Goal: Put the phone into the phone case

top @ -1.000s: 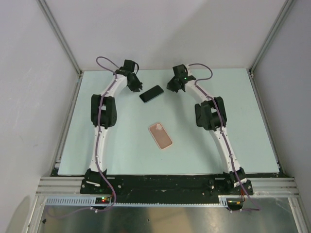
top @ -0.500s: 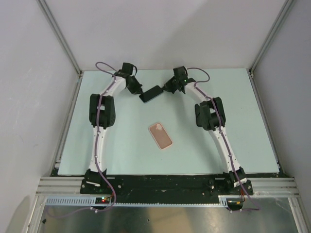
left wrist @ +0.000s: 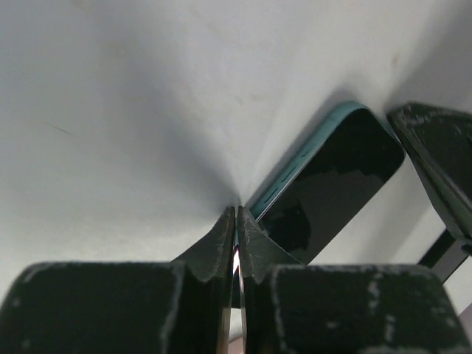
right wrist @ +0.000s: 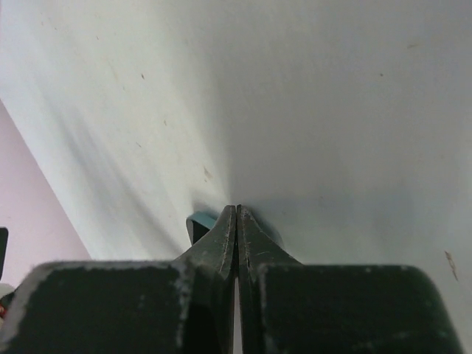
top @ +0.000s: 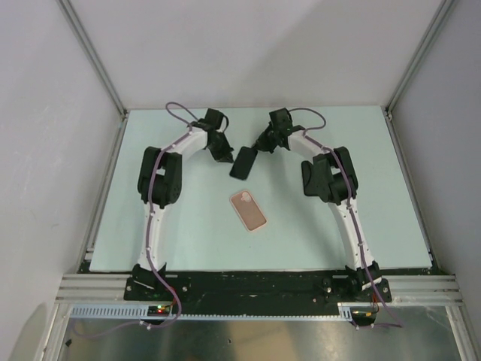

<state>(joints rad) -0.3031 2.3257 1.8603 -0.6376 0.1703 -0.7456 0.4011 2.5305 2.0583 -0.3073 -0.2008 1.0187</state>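
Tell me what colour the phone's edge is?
Teal, on the black phone; the left wrist view shows it best.

Open table [top: 203, 237] around phone case [top: 248, 210]

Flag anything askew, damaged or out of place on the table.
Nothing looks spilled or damaged. The phone lies skewed between the left gripper and right gripper, both shut; the phone case, apart from it and lower in the top view, slants the opposite way, so they are not lined up.
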